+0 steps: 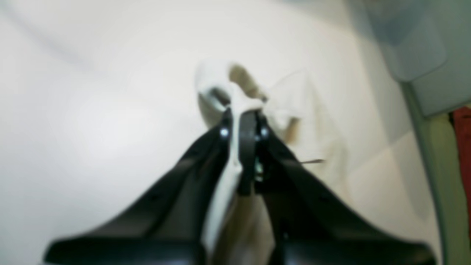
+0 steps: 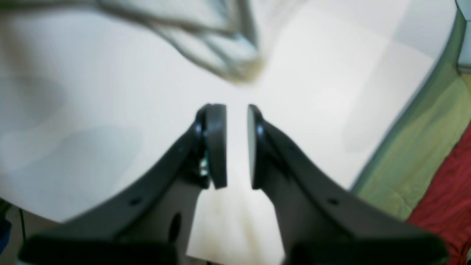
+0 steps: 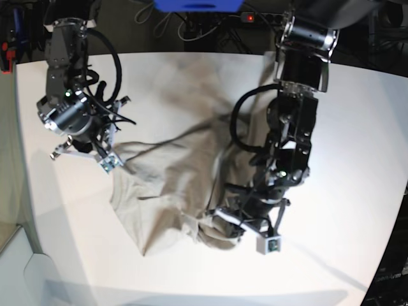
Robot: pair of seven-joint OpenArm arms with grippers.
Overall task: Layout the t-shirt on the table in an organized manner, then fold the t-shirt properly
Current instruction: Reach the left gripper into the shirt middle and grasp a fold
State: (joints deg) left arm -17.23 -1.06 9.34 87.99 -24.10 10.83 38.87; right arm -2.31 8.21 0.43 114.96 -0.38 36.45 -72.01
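Note:
The beige-grey t-shirt lies crumpled and bunched in the middle of the white table. My left gripper is at the shirt's lower right edge. In the left wrist view the left gripper is shut on a fold of the shirt, and cloth runs down between the fingers. My right gripper is just left of the shirt's upper left corner. In the right wrist view the right gripper is open with a narrow gap and empty above the table. A shirt edge lies just ahead of it.
The table's curved edge runs close on the right of the right wrist view, with green floor and a red thing beyond. A blue object, a power strip and cables lie behind the table. A grey object is past the table in the left wrist view.

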